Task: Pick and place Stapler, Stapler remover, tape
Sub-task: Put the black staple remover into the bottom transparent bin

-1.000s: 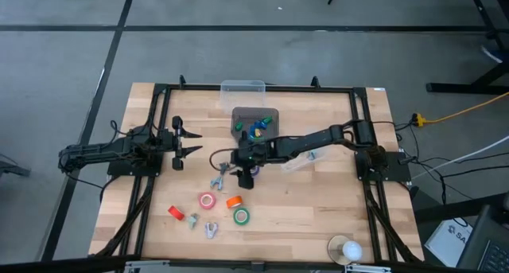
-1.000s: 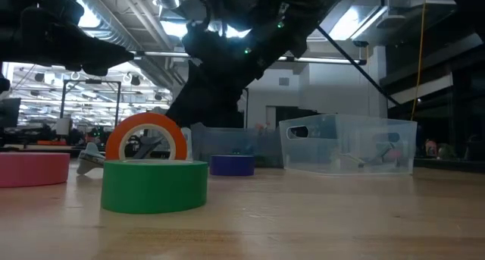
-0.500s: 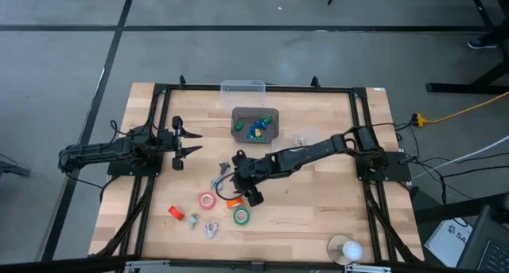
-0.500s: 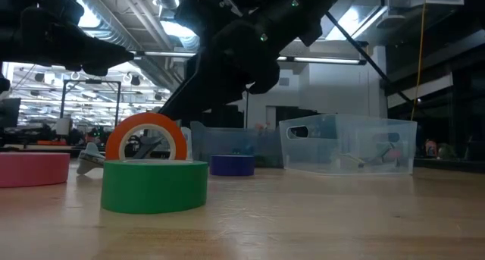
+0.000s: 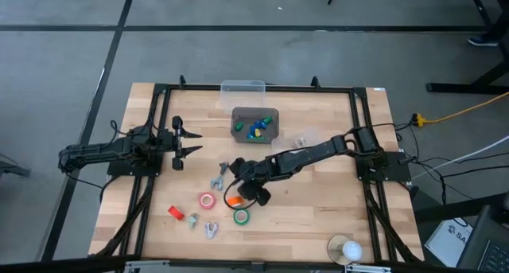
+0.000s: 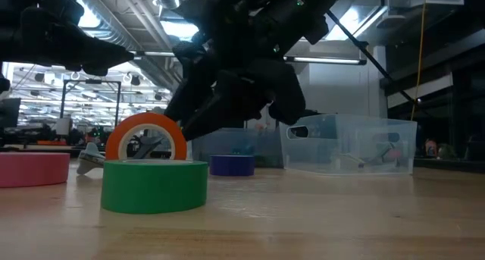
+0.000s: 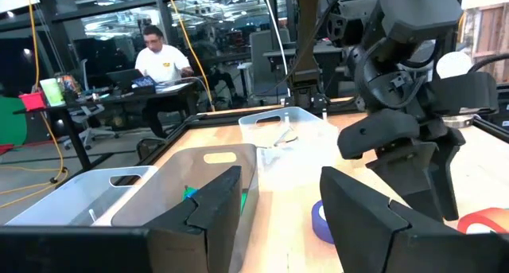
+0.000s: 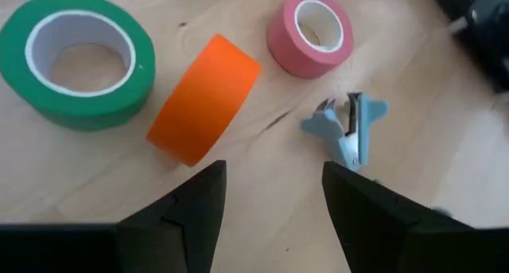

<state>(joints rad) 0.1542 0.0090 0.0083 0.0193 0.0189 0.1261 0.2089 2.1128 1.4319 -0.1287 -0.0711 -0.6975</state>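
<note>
Nearest the counter's front edge, at about 6 o'clock on the pale wooden counter, lie a green tape roll, a pink tape roll, an orange tape roll standing on edge, a red piece and a pale staple remover; a white ball sits at 5 o'clock. Just above the orange roll hangs the right gripper, fingers spread and holding nothing; its wrist view shows a blue-grey staple remover beside the pink roll. At 9 o'clock the left gripper waits, fingers spread and empty. Toward 12 o'clock stand a grey bin with small coloured pieces and a clear bin. Beyond the counter, a grey floor; a person sits at a desk.
</note>
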